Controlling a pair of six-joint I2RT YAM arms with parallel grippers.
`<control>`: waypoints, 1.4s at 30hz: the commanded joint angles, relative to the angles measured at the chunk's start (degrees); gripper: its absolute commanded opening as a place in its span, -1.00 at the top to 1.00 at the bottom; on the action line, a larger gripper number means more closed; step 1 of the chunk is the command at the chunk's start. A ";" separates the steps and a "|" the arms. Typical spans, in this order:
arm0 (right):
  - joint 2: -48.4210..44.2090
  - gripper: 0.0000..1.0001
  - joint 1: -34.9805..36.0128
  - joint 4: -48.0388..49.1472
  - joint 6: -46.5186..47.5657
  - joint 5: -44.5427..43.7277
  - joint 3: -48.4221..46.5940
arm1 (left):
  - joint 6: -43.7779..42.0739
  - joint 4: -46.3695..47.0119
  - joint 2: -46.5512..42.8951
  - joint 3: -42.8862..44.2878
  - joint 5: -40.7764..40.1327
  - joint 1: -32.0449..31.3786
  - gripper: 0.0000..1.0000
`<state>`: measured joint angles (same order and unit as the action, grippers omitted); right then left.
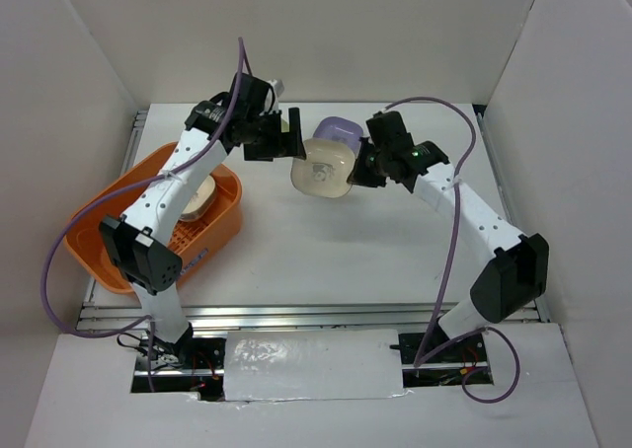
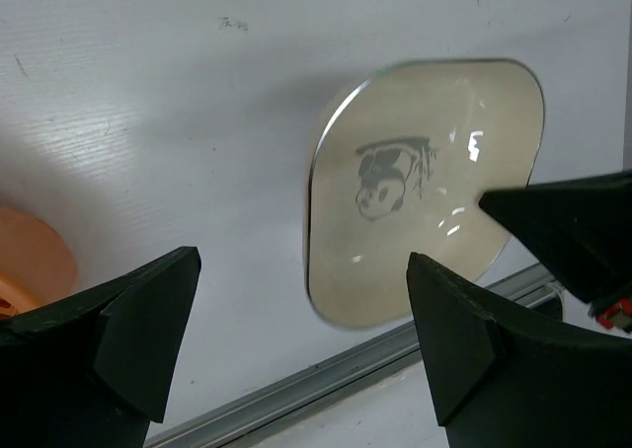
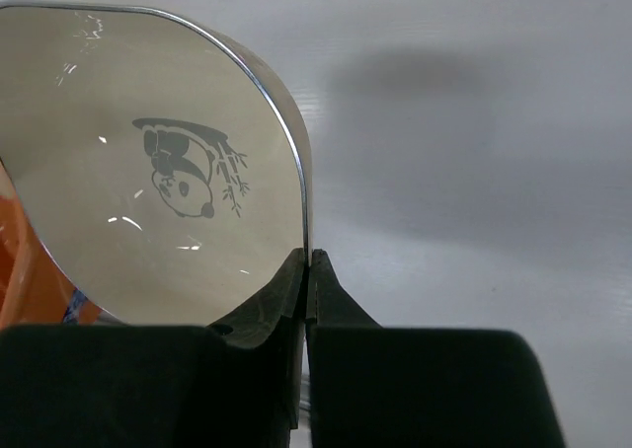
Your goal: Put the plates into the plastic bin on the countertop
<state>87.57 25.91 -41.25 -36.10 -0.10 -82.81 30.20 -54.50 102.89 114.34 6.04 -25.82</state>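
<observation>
My right gripper (image 1: 360,167) is shut on the rim of a cream plate (image 1: 321,170) with a grey panda print and holds it tilted above the countertop (image 1: 296,256). The right wrist view shows the jaws (image 3: 308,261) pinched on the plate's edge (image 3: 158,172). My left gripper (image 1: 286,140) is open and empty just left of that plate, not touching it; the plate (image 2: 425,191) lies beyond its spread fingers (image 2: 301,270). A lilac plate (image 1: 341,132) sits behind the held one. The orange plastic bin (image 1: 109,261) stands at the left with a pale plate (image 1: 197,199) inside, partly hidden by the left arm.
A metal rail (image 1: 316,315) runs along the countertop's front edge. White walls close in the back and both sides. The bin's corner (image 2: 30,261) shows at the left of the left wrist view, and the right gripper's finger (image 2: 573,231) at its right.
</observation>
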 commanded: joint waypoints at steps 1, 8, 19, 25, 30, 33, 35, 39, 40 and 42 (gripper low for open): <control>-5.22 1.00 2.12 3.38 -0.21 4.92 -2.35 | -0.05 2.82 0.56 -0.35 1.43 -0.37 -0.99; -5.04 1.00 2.65 3.64 -0.90 10.11 -3.77 | -1.10 2.47 1.17 -1.84 0.55 -0.63 -0.13; -7.14 -1.00 -5.33 2.49 -0.20 10.11 -2.89 | 8.29 2.54 -12.86 -7.43 -11.30 8.23 1.00; -5.22 -1.00 -10.79 1.34 0.68 11.17 -3.07 | 16.55 3.10 -33.26 -20.89 -19.47 22.82 1.00; -3.02 -1.00 -11.85 3.11 -1.08 15.47 -2.53 | 17.00 -0.34 -39.34 -27.42 -19.32 35.56 1.00; -1.70 -1.00 -11.67 3.02 -0.91 15.57 -3.68 | 16.39 -0.08 -39.17 -31.36 -16.07 40.84 1.00; -1.35 -1.00 -11.41 3.28 -0.91 15.57 -3.59 | 14.90 2.19 -37.60 -33.04 -13.27 43.74 1.00; -1.26 -1.00 -11.32 4.86 -0.73 16.44 -2.28 | 11.99 6.33 -31.80 -36.55 -7.37 46.83 1.00; -1.35 -1.00 -11.23 5.22 -0.73 16.62 -1.58 | 12.34 6.51 -30.74 -36.65 -7.27 47.18 1.00; -1.09 -1.00 -11.23 6.01 -0.91 17.06 -1.13 | 13.13 10.09 -28.80 -38.39 -6.58 47.53 1.00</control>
<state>86.61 14.37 -39.16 -36.80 15.46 -84.66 43.68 -50.50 74.26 76.31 -4.58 20.93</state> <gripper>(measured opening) 0.999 0.053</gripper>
